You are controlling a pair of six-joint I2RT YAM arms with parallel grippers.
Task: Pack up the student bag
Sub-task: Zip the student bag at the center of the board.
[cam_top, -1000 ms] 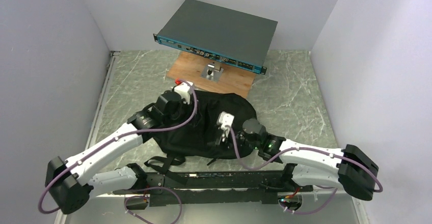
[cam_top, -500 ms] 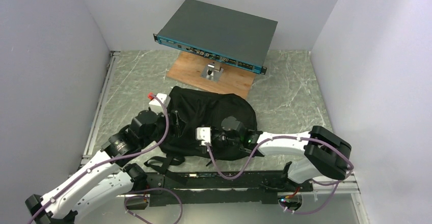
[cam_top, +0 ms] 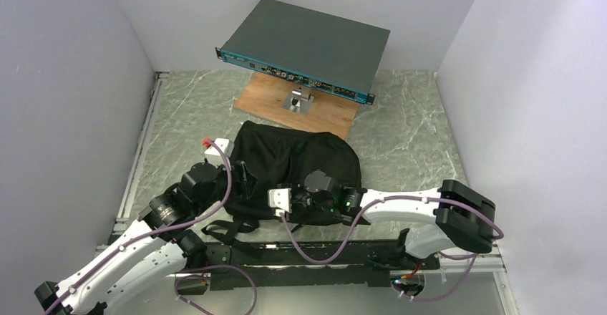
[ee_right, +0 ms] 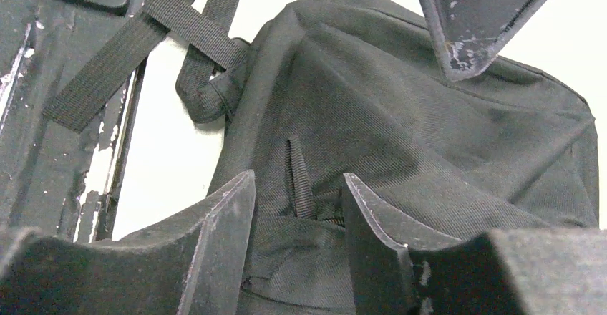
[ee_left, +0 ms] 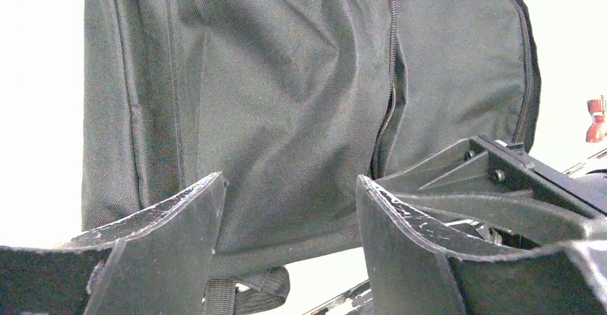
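The black backpack [cam_top: 297,168] lies flat on the marble-patterned bench [cam_top: 415,129], in the middle of the near half. Its shoulder straps [cam_top: 229,229] trail toward the dark rail [cam_top: 308,254] where the arms are bolted. Both arms reach in low over its near edge, the left from the left side and the right from the right.

The left gripper [ee_left: 290,182] has its fingers [ee_left: 179,222] wide apart with nothing between them. Through the gap the bag's woven fabric shows, and a zipper [ee_left: 390,79] runs down the panel just right of the gap. Whether the fingertips touch the cloth cannot be told.

The right gripper [ee_right: 297,179] also has its fingers [ee_right: 222,236] parted and clamped on nothing. They sit close over a fold of the bag. A small webbing loop [ee_right: 298,165] sewn to the fabric shows in the gap between the tips. Beyond it, a wider webbing strap [ee_right: 143,50] loops off the bag's corner and crosses onto the rail.

Behind the bag, well apart from it, a flat dark grey rack-mount device [cam_top: 304,46] with a teal front is propped up, tilted, above a wooden board [cam_top: 265,100].
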